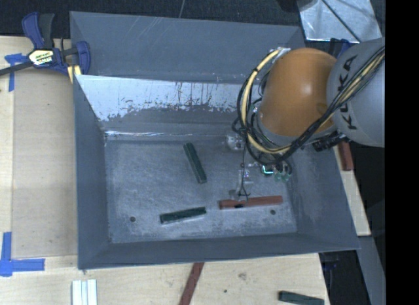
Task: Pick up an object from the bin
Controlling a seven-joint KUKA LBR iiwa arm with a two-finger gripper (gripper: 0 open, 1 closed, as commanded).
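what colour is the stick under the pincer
The stick is reddish brown, per the camera view.

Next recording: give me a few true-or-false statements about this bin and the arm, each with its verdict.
1. Three bar-shaped things lie on the floor of the bin. True.
2. The gripper is above the reddish-brown bar at the bin's right. True.
3. The two dark green bars touch each other. False: the slanted dark green bar near the middle and the dark green bar by the front wall lie apart.
4. The reddish-brown bar leans against the back wall. False: it lies flat on the floor, towards the front right.
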